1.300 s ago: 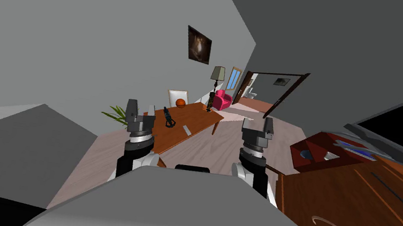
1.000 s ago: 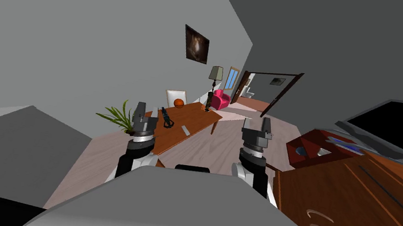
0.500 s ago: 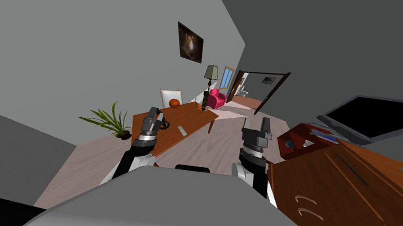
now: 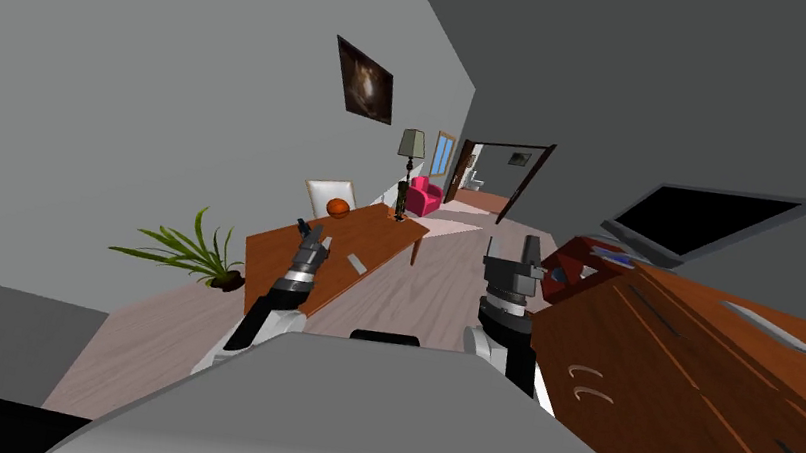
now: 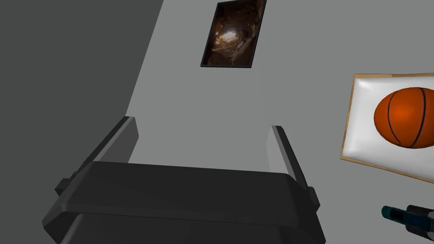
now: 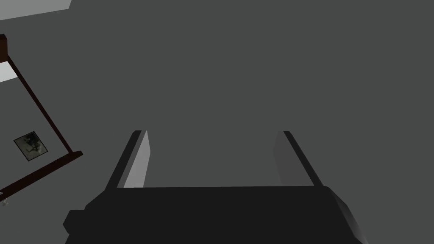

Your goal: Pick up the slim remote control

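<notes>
Two sets of jaws spread, nothing held yet.
Best to tip left gripper [image 5: 202, 126] down and shift right over slim remote control [image 4: 355, 261], lying flat on brown table [image 4: 380, 232] just right of it; straddle narrow width before pinching. Pale grey, thin, bar-shaped. Right gripper [image 6: 212, 132] idle near cabinet [image 4: 671, 372].

Slim light grey remote control [image 4: 355, 262] lying flat on the brown table [image 4: 372, 230]
</notes>
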You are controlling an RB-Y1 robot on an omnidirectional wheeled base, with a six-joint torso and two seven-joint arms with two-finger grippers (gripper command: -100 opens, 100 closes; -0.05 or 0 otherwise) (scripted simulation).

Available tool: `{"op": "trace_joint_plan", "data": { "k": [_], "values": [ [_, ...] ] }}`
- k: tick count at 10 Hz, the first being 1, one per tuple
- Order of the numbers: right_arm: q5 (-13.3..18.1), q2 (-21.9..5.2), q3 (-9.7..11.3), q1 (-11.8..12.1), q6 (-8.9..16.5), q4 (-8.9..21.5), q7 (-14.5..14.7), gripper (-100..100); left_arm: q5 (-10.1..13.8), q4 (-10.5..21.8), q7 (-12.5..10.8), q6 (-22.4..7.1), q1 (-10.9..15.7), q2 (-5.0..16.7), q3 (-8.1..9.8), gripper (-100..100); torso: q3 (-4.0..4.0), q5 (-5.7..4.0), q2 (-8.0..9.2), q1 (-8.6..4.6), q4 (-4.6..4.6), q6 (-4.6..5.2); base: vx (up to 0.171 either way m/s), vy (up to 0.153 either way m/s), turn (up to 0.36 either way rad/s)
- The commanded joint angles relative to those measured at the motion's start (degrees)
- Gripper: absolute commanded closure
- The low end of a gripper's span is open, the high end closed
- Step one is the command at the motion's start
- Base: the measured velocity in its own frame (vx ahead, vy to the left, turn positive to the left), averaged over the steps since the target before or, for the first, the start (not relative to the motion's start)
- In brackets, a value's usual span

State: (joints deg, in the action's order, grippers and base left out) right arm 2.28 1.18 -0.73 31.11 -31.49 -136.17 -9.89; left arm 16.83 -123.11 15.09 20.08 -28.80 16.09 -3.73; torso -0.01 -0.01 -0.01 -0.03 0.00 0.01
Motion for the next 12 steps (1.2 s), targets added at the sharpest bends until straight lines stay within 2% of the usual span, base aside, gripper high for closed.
{"op": "trace_joint_plan", "data": {
  "k": [1, 2, 3, 4, 5, 6, 7, 8, 9, 10, 11, 12],
  "values": [
    [0.00, 0.00, 0.00, 0.00, 0.00, 0.00, 0.00, 0, 1.52, 0.64, 0.48, -2.59, 0.35, 0.94, 0.27, -100, 0.00, 0.00, 0.00, 0.00, 0.00, 0.00, 0.001, -0.010, -0.087],
    [0.00, 0.00, 0.00, 0.01, 0.00, 0.00, 0.00, 0, 3.94, 2.40, 1.40, -4.29, 0.76, 2.74, 0.35, -100, 0.00, 0.00, 0.00, 0.01, 0.00, -0.03, 0.003, -0.016, -0.153],
    [0.00, 0.00, 0.00, 0.00, 0.00, 0.00, 0.00, 0, 4.07, 2.40, 1.40, -5.42, 0.76, 2.74, 0.35, -100, 0.00, 0.00, -0.01, 0.00, 0.00, -0.01, 0.001, -0.011, -0.096],
    [0.00, 0.00, 0.00, 0.01, 0.00, 0.00, 0.00, 0, 6.45, 4.22, 2.37, -6.96, 1.17, 4.52, 0.41, -100, 0.00, 0.00, 0.00, 0.00, 0.00, -0.03, 0.001, -0.019, -0.188],
    [0.00, 0.00, 0.00, 0.00, 0.00, 0.00, 0.00, 0, 6.69, 4.22, 2.37, -8.34, 1.17, 4.52, 0.41, -100, 0.00, -0.01, 0.00, -0.01, 0.00, -0.01, 0.002, -0.012, -0.095],
    [0.00, 0.00, 0.00, 0.01, 0.00, 0.00, 0.00, 0, 9.21, 6.10, 3.36, -10.10, 1.59, 6.28, 0.43, -100, 0.00, -0.01, 0.00, 0.00, 0.00, -0.04, 0.008, -0.018, -0.197],
    [0.00, 0.00, 0.00, 0.00, 0.00, 0.00, 0.00, 0, 9.37, 6.10, 3.36, -11.20, 1.59, 6.28, 0.43, -100, -0.01, 0.00, -0.01, 0.00, 0.00, -0.01, 0.006, -0.010, -0.101],
    [0.00, 0.00, -0.01, 0.01, 0.00, 0.00, 0.00, 0, 11.86, 8.03, 4.40, -12.65, 2.02, 8.02, 0.41, -100, 0.00, 0.00, -0.01, -0.01, 0.00, -0.04, 0.008, -0.020, -0.200],
    [0.00, 0.00, 0.00, 0.00, 0.00, 0.00, 0.00, 0, 12.06, 8.03, 4.40, -14.38, 2.02, 8.02, 0.41, -100, -0.01, -0.01, -0.03, -0.03, 0.00, 0.00, 0.008, -0.013, -0.106],
    [0.00, 0.00, -0.01, 0.01, 0.00, 0.00, 0.00, 0, 14.50, 10.01, 5.46, -16.36, 2.45, 9.75, 0.37, -100, -0.01, -0.01, -0.02, -0.01, 0.00, -0.05, 0.014, -0.018, -0.150],
    [0.00, 0.00, 0.00, 0.01, 0.00, 0.00, 0.00, 0, 14.74, 10.01, 5.46, -17.45, 2.45, 9.75, 0.37, -100, -0.02, 0.00, -0.04, -0.02, -0.01, -0.02, 0.012, -0.013, -0.104],
    [0.00, 0.00, -0.01, 0.01, 0.00, 0.00, 0.00, 0, 17.00, 12.05, 6.56, -19.18, 2.91, 11.46, 0.29, -100, -0.02, -0.01, -0.03, -0.01, -0.01, -0.05, 0.015, -0.017, -0.203]
  ]
}}
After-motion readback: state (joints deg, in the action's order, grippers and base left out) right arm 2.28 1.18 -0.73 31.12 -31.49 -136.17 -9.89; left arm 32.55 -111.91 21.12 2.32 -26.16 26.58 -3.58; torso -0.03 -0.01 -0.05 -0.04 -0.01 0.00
